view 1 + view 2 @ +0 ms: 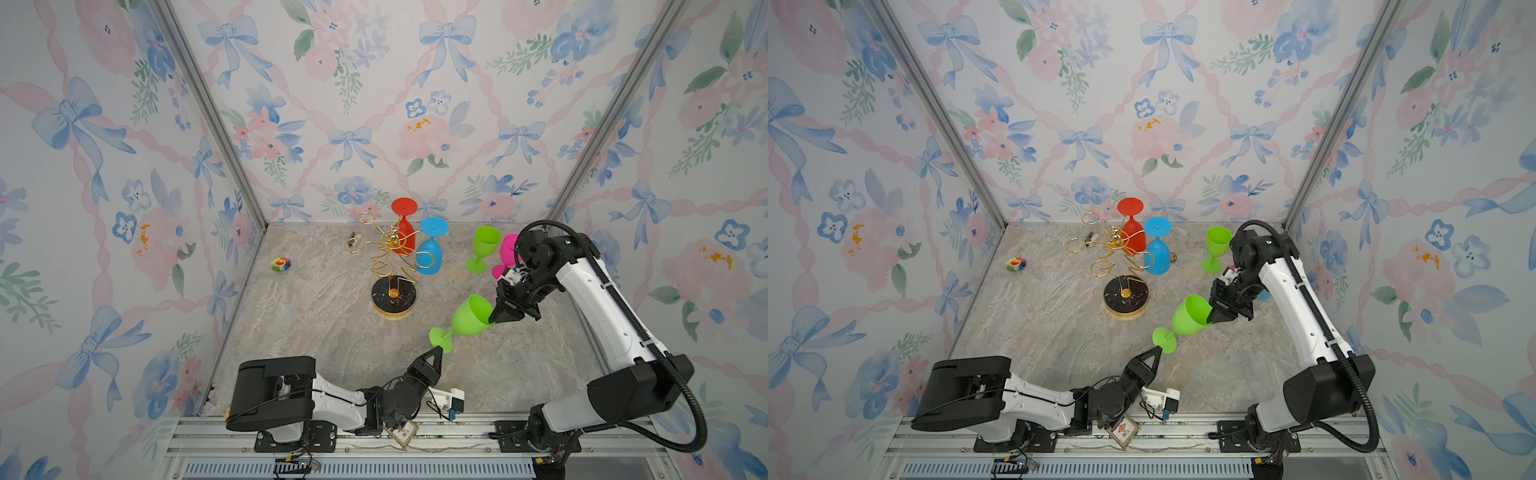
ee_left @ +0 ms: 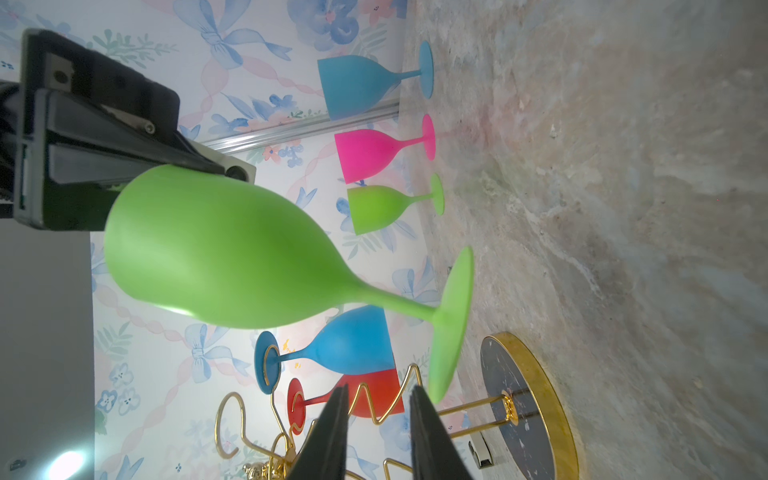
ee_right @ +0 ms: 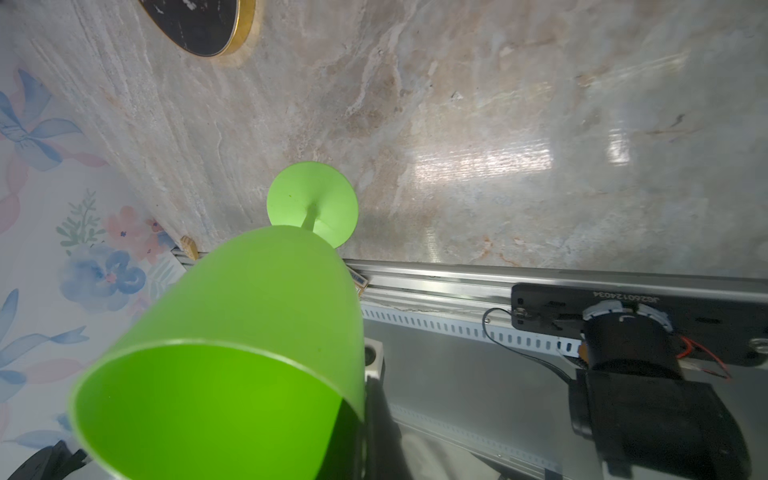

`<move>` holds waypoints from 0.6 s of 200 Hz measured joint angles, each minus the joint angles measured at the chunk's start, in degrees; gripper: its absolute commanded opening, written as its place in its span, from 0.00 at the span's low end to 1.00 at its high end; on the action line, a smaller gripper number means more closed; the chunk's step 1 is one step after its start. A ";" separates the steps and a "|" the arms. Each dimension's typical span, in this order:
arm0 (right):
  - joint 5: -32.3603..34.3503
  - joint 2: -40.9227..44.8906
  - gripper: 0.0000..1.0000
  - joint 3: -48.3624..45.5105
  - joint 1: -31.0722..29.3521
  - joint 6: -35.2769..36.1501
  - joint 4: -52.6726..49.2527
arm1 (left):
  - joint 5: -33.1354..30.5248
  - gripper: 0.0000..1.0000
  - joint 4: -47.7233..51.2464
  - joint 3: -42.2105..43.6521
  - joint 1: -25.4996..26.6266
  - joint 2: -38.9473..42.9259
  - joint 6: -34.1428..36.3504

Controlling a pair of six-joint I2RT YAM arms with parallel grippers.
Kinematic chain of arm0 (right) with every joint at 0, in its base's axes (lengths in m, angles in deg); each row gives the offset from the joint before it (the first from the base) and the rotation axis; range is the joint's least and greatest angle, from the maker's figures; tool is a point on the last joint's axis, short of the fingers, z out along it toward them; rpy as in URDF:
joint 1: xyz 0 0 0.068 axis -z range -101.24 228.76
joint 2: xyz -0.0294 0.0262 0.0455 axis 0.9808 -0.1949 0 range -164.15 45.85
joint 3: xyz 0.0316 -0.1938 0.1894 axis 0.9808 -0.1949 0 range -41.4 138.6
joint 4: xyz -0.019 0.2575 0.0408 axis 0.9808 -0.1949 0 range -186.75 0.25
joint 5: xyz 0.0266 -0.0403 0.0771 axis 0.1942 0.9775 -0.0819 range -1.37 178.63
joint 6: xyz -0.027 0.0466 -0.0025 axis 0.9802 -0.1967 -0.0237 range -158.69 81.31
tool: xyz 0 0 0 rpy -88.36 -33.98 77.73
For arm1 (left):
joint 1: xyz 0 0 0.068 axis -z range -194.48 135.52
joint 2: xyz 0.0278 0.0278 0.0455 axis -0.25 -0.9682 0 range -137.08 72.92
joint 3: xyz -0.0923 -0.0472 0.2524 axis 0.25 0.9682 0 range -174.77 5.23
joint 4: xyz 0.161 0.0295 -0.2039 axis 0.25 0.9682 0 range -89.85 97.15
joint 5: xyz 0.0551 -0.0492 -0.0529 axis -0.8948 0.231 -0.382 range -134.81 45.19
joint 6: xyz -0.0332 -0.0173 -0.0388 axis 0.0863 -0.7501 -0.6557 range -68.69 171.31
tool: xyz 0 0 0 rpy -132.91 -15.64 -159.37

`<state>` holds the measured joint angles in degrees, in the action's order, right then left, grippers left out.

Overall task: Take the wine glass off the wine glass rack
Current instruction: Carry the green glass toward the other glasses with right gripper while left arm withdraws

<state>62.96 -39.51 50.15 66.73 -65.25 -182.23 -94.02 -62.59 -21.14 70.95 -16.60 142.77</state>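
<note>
Two of my fingertips are hard to see. My right gripper point(image 1: 496, 318) bites the rim of the green glass point(image 1: 469, 316), and in both top views the bowl covers the spot where the tips meet it. From the right wrist only one dark finger point(image 3: 376, 415) shows, pressed against the outside of the bowl. Its partner inside is no more than a shadow. That gripper is clamped on the rim, and the glass hangs from it tilted, off the rack point(image 1: 392, 266), its foot pointing away from those jaws toward my left gripper point(image 1: 436, 353). I cannot tell whether the foot's edge rests on the table point(image 1: 316, 332).

My left jaws stand partly apart with nothing between them. The foot sits just past one fingertip point(image 2: 417, 399), but I cannot say whether they touch.

The rack stands well beyond my left jaws and off to the side of my right ones. A red glass point(image 1: 404, 239) and a hanging blue glass point(image 1: 430, 259) are hooked foot-up in its loops. The right wrist view catches only a cut-off arc of its black base.

The left wrist view shows three glasses standing past the held one: a small green glass point(image 2: 378, 208), a pink glass point(image 2: 365, 156) and a standing blue glass point(image 2: 357, 83). In the top views my right arm hides much of the pink one and all but a sliver of the blue.
</note>
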 measured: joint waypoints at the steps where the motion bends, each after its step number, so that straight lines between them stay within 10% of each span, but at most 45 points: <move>1: 0.37 0.02 0.00 0.07 0.02 0.00 0.00 | -0.07 0.35 0.02 -0.07 0.00 0.00 -0.04; 120: 22.62 0.79 0.00 7.48 1.07 -2.45 4.85 | -9.60 0.85 10.60 -8.50 0.11 12.28 -24.74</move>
<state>85.59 -38.73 57.62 67.80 -67.70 -177.38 -103.61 -51.99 -29.65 71.06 -4.31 118.03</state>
